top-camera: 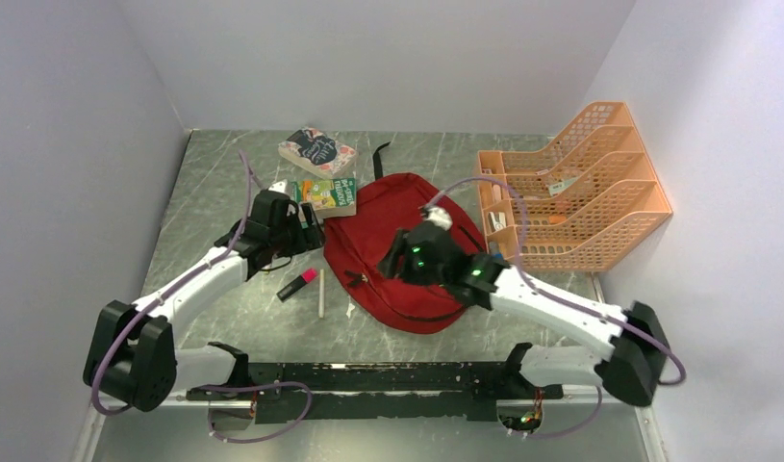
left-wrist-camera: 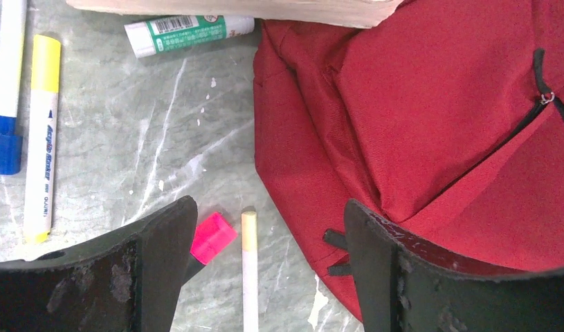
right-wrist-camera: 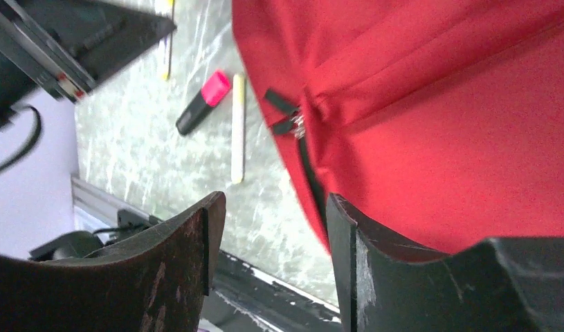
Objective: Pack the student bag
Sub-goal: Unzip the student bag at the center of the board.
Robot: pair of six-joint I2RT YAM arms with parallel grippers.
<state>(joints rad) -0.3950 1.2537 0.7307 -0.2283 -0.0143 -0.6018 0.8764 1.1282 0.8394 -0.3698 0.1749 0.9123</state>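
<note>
The student bag seems zipped; left end effector and right end effector are released; the near zipper pull must be grasped.

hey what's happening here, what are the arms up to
Two robot arms are set to pack the student bag, which lies flat on the table. The right gripper hovers open over its near edge by a zipper pull; the left gripper is open beside it, above a pink highlighter. Both hold nothing. Books and markers lie outside the bag.
</note>
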